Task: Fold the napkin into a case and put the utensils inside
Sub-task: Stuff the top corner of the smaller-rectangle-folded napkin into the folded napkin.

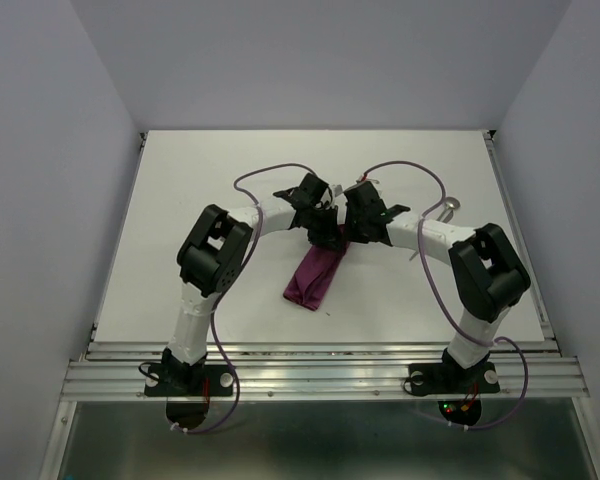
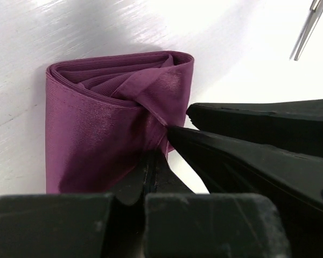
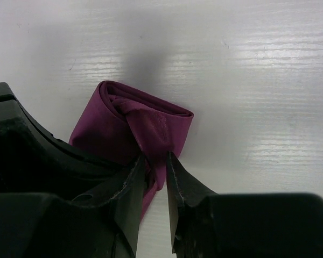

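Observation:
The plum-purple napkin lies folded into a narrow strip in the middle of the table, its far end raised and bunched. My left gripper and right gripper meet at that far end. In the left wrist view the left gripper is shut on a pinch of the napkin, with the right gripper's fingers close beside it. In the right wrist view the right gripper is closing on a fold of the napkin. One silver utensil lies to the right; its thin handle shows in the left wrist view.
The white table has side walls left and right and a metal rail along the near edge. Purple cables loop above both arms. The left arm's gripper body fills the left of the right wrist view.

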Robot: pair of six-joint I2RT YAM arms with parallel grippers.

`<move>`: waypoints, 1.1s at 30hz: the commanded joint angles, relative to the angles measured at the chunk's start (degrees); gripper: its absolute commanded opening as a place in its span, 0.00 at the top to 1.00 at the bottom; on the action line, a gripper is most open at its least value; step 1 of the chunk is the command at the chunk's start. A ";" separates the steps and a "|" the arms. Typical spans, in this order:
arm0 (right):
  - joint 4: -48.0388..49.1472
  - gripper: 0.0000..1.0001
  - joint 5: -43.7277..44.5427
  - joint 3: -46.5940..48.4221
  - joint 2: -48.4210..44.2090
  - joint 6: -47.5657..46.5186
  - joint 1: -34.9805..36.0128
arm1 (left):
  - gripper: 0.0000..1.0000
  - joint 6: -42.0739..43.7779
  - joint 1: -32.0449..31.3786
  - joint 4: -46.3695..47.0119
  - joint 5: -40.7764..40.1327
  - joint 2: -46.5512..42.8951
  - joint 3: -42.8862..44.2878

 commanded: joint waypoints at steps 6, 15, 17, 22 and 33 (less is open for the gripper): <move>-0.35 0.80 0.27 2.75 1.89 -1.10 0.53 | 1.00 -0.32 -0.16 1.35 1.96 0.54 2.40; -0.35 0.99 1.06 2.66 1.45 -0.84 0.53 | 1.00 -1.20 -0.16 2.67 1.70 1.51 2.49; -0.18 0.99 1.06 2.57 0.84 -0.75 0.53 | 1.00 -1.38 -0.16 2.93 1.70 1.78 2.49; 0.35 0.99 -0.34 2.13 -0.75 -0.75 0.53 | 1.00 -2.08 -0.16 3.98 1.70 2.57 2.75; 0.44 0.99 -2.63 1.78 -2.68 -0.05 0.53 | 1.00 -3.05 -0.16 4.78 1.70 3.18 5.30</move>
